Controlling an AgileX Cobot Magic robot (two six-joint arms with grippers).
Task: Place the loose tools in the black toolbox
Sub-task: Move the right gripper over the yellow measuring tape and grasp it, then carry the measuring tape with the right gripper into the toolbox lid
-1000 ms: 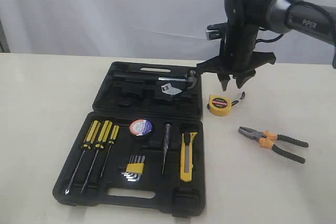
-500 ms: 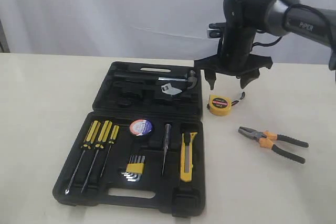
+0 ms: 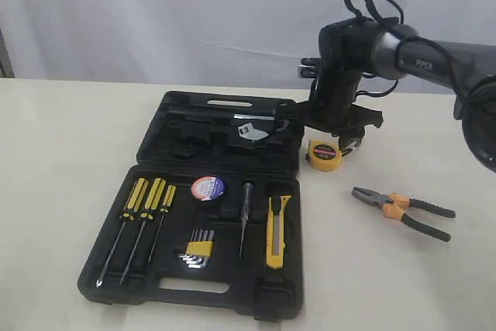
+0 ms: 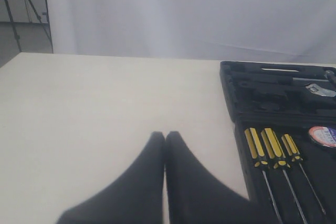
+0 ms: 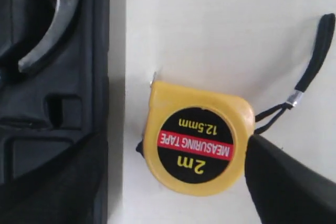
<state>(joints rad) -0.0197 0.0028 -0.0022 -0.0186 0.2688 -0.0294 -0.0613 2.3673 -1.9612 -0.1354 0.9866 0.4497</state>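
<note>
Two tools lie outside the black toolbox [image 3: 101,288]. Nearer are the pliers [image 3: 399,211], long axis across the worktop [image 3: 70,129], nose toward the box. Farther is the tape measure [image 3: 325,155], flat and label up, just beside the box's right wall, strap trailing away. The right gripper [image 3: 333,139] straddles it, jaws apart; it is not yet lined up to close squarely on the flanks, clear of the strap. The left gripper [image 4: 165,145] has its jaws together.
</note>
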